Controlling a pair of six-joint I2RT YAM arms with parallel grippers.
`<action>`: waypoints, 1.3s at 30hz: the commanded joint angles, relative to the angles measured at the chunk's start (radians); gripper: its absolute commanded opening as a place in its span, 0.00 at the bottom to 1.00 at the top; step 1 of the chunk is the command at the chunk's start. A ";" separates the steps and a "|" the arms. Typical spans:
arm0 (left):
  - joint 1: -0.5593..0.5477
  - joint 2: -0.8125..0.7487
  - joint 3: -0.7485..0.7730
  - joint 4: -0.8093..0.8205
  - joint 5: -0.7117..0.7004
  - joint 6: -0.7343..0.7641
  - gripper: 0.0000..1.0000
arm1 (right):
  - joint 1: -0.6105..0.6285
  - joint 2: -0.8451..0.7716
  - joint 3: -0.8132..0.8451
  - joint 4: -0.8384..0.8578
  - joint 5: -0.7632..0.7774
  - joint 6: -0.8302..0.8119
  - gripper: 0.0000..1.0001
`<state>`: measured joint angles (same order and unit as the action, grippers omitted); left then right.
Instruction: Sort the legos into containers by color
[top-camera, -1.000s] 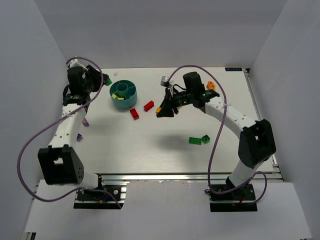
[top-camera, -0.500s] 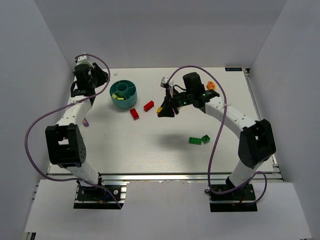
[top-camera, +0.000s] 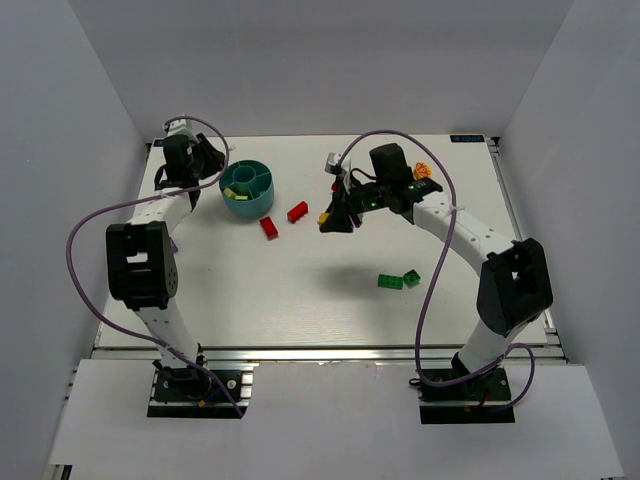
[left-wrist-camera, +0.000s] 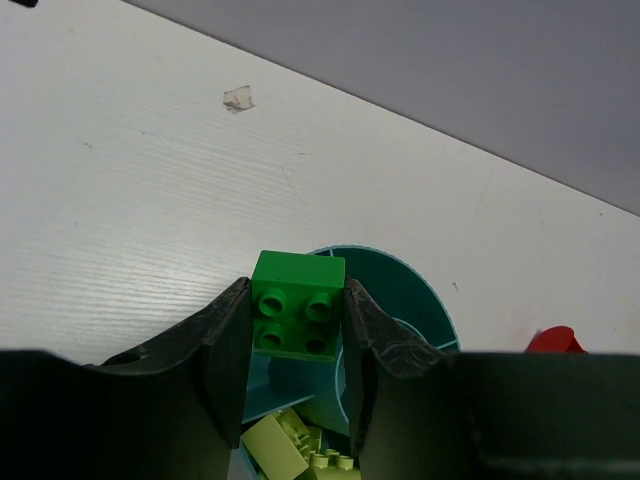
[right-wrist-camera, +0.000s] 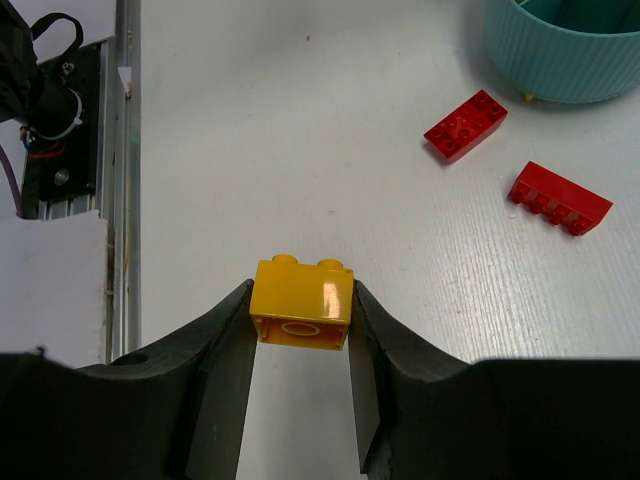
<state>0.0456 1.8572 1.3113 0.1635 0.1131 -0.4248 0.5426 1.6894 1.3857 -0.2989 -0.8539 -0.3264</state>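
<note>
The left gripper (left-wrist-camera: 297, 322) pinched a bright green two-by-two brick (left-wrist-camera: 297, 312), four studs showing, at the rim of the teal cup (left-wrist-camera: 405, 300). Pale lime bricks (left-wrist-camera: 283, 447) lay in a compartment below it. The right gripper (right-wrist-camera: 301, 312) clamped a glossy yellow brick (right-wrist-camera: 302, 300), studs up, above the white table (right-wrist-camera: 250, 150). A red brick (right-wrist-camera: 466, 124) and a second red brick (right-wrist-camera: 560, 198) lay apart near the cup's ribbed wall.

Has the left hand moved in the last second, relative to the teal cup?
Yes. In the top view the left hand, holding a green brick, has shifted right toward the teal cup, which stayed put.
</note>
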 joint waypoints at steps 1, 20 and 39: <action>0.000 -0.026 0.022 0.094 0.074 0.057 0.00 | -0.015 -0.020 0.035 -0.009 -0.005 -0.022 0.00; 0.002 0.026 0.003 0.117 0.134 0.106 0.04 | -0.032 -0.028 0.004 -0.008 -0.028 -0.022 0.00; 0.000 0.040 -0.014 0.064 0.102 0.133 0.30 | -0.038 -0.027 0.001 -0.006 -0.045 -0.022 0.00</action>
<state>0.0456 1.9079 1.3022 0.2317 0.2214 -0.2966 0.5102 1.6894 1.3834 -0.2996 -0.8711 -0.3305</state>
